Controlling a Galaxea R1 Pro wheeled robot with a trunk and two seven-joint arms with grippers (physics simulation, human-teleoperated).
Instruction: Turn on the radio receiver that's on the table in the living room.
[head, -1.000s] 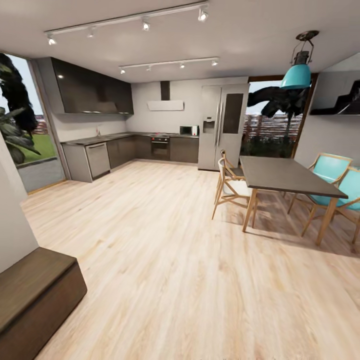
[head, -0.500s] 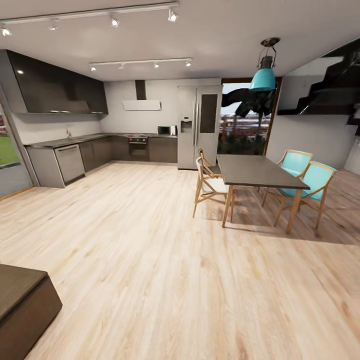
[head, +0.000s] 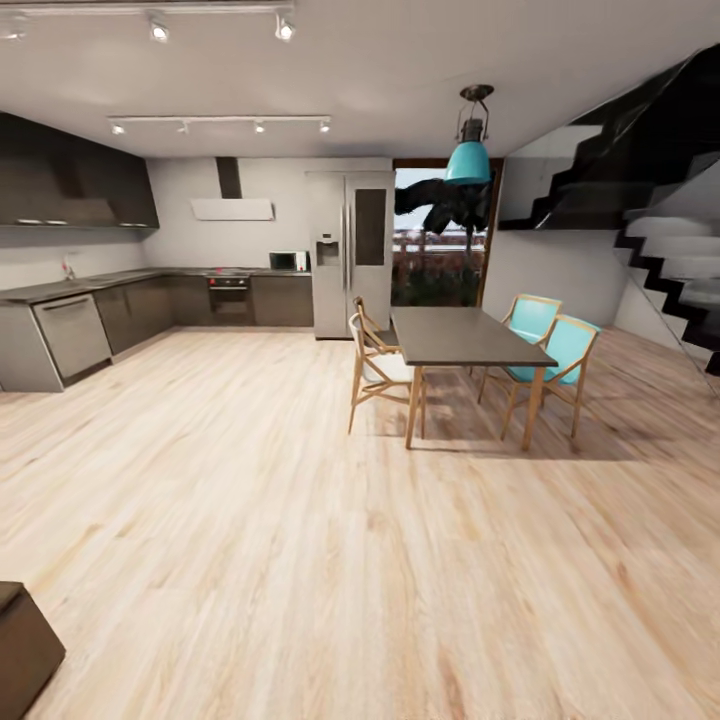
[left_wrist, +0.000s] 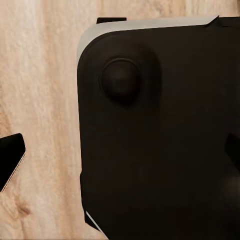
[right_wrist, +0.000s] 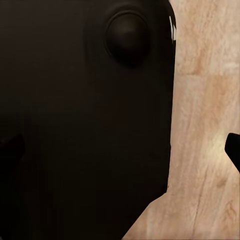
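Head view: light wood floor (head: 300, 520) is filling the foreground, running back toward a dark kitchen (head: 110, 300) at 10 o'clock. A steel fridge (head: 350, 255) is standing at 12 o'clock against the far wall, with a hood (head: 232, 208) and a microwave (head: 288, 261) just to its left. A dark dining table (head: 450, 338) is sitting at 1 o'clock under a teal lamp (head: 468, 160); two wooden chairs (head: 372, 370) are flanking one side and two teal chairs (head: 548, 345) the other. Black stairs (head: 660, 220) are rising at 2 o'clock. A brown block (head: 22, 645) is showing its corner at 7 o'clock. The radio is appearing in neither the kitchen nor the dining area.

Left wrist view: a black robot body (left_wrist: 160, 135) with a round knob is hanging over wood floor; a dark fingertip (left_wrist: 10, 157) is entering at the edge. Whether this gripper is released or clenched cannot be told.

Right wrist view: the same black body (right_wrist: 85, 115) is covering the floor; one dark fingertip (right_wrist: 233, 149) is showing, grip state unreadable.
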